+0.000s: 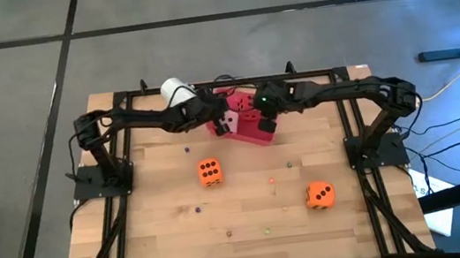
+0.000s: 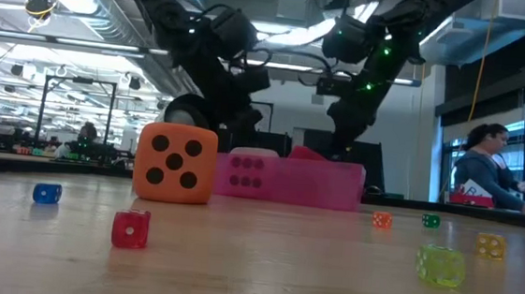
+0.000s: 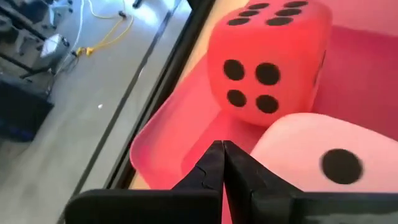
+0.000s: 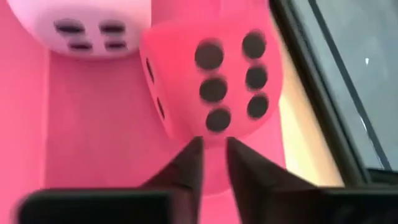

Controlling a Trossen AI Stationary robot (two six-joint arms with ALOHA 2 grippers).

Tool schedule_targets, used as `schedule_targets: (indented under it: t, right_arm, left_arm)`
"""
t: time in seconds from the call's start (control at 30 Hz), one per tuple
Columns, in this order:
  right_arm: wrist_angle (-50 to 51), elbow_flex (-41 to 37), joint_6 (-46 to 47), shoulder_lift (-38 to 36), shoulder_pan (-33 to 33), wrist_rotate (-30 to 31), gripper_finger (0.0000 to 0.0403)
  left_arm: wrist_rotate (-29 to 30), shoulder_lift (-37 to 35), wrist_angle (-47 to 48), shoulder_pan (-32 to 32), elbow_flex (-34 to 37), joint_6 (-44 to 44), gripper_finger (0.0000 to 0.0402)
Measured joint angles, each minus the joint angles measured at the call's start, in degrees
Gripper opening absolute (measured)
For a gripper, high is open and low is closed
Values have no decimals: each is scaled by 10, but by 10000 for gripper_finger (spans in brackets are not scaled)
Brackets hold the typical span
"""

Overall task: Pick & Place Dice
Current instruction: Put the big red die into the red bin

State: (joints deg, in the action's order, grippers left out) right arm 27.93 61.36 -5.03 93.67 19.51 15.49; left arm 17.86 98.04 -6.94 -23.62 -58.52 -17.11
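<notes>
The left claw (image 1: pixel 222 123) hangs over the tray (image 1: pixel 259 134) at the worktop's (image 1: pixel 250 215) far edge, fingers pressed together on nothing, the pink die (image 3: pixel 323 158) just beside them. The right claw (image 1: pixel 258 125), barely parted and empty, has the red die (image 4: pixel 211 81) directly ahead. Both orange dice (image 1: pixel 210 172) lie well apart from either claw, the left one nearer the left arm.

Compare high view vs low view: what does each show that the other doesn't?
High view only: the whole layout, with the second orange die seen complete near the right front.

Low view only: the pips on the small coloured dice scattered on the tabletop, such as a blue one and a small red one, plus a person in the room behind.

Both: the orange die in front of the pink tray, with both arms over the tray.
</notes>
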Motion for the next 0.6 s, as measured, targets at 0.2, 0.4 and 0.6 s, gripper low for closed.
schedule_targets:
  t: [0.2,0.4,0.6]
  right_arm:
    - [-4,-6,11,0,2,1,17]
    - [-3,-6,27,2,2,-1,6]
    - [-2,-6,32,27,4,-27,7]
  left_arm:
    - [-102,-5,-64,-28,0,39,4]
    - [-156,-9,-62,-26,0,54,4]
    - [-161,-9,-27,-23,0,55,4]
